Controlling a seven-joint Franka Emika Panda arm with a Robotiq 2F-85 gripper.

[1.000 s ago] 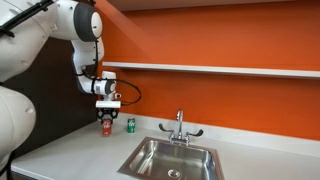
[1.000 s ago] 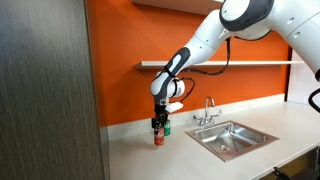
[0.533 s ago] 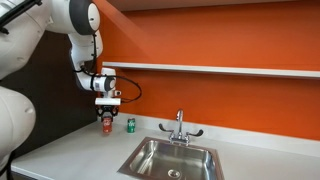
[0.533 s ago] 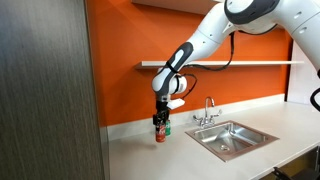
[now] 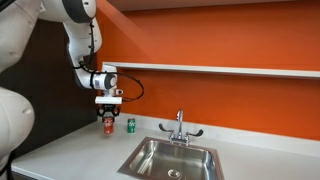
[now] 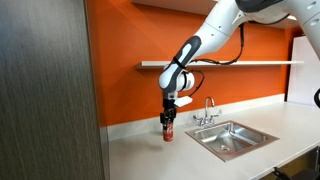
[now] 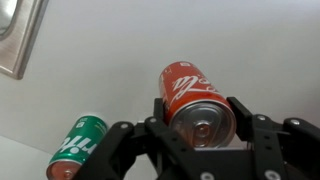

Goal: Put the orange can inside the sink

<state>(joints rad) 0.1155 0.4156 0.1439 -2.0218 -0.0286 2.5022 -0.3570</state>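
Clamping my black gripper [image 5: 108,117] shut on the small reddish-orange drink can [image 7: 193,98], I hold it upright over the white countertop [image 5: 70,150], near the green can [image 5: 129,125], well apart from the rectangular stainless-steel sink [image 5: 150,152].

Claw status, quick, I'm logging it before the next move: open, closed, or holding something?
The claw is closed, holding the orange can.
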